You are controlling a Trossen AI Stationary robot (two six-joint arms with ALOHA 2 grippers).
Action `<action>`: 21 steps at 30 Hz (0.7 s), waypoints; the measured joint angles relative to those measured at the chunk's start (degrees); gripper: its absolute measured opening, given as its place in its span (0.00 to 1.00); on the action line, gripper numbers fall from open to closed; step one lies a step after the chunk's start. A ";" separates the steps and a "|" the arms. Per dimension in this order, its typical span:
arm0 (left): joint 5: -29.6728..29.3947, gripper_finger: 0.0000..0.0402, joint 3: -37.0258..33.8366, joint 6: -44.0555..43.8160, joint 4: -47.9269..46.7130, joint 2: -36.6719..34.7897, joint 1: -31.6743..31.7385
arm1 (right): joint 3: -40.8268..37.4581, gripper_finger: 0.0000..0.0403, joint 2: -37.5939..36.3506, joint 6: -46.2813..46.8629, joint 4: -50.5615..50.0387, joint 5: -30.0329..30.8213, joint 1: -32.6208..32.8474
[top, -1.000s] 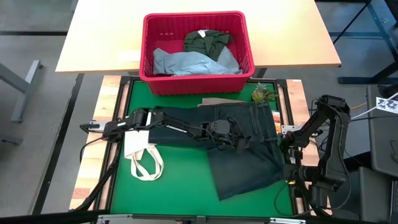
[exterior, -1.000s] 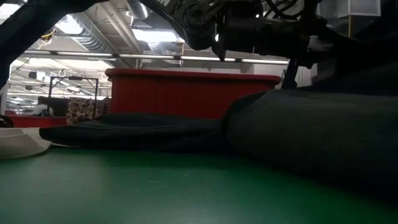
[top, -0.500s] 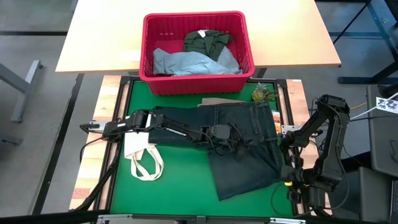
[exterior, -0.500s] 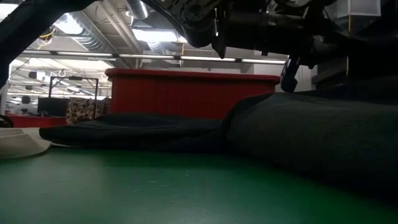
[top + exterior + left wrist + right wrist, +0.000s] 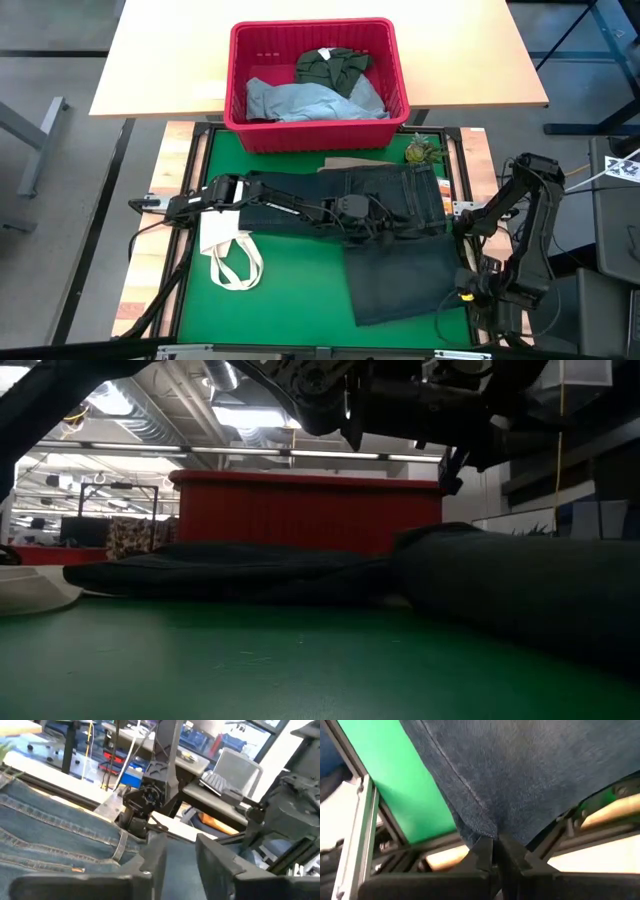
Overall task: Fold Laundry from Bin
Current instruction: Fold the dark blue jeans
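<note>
The dark navy jeans (image 5: 300, 195) lie spread across the green table, with their near part (image 5: 400, 280) folded toward the front edge. My left gripper (image 5: 390, 228) reaches level across them from the left. It hangs just above the denim (image 5: 50, 835), open (image 5: 180, 862), with nothing between its fingers. My right gripper (image 5: 466, 290) points down at the table's right edge, shut on a corner of the folded part. The red bin (image 5: 312, 24) stands beyond the far edge, holding a light blue piece (image 5: 300, 100) and a dark green piece (image 5: 335, 65). My right gripper pinches the jeans' corner (image 5: 481, 836) between its two fingers, at their free ends. The fingers come from above, pointing down, at the right edge of the table. The rest of the denim (image 5: 520, 770) spreads away from the hold over the green surface.
A white tote bag (image 5: 225, 245) with looped straps lies at the table's left under my left arm. A beige piece (image 5: 345, 163) peeks out beyond the jeans. A small green thing (image 5: 420, 150) sits at the far right corner. The metal table frame (image 5: 355, 835) runs beside my right gripper.
My left gripper has rolled about its own axis while staying in place. The folded part of the jeans, skewed and bunched up toward it a second ago, has dropped flatter. It now lies squarer to the table's edges, its right side drawn toward my right gripper.
</note>
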 joint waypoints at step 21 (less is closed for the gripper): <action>19.14 0.32 0.00 8.50 -0.93 -0.07 3.95 | 0.00 0.11 -0.02 -0.58 -3.40 8.25 -0.17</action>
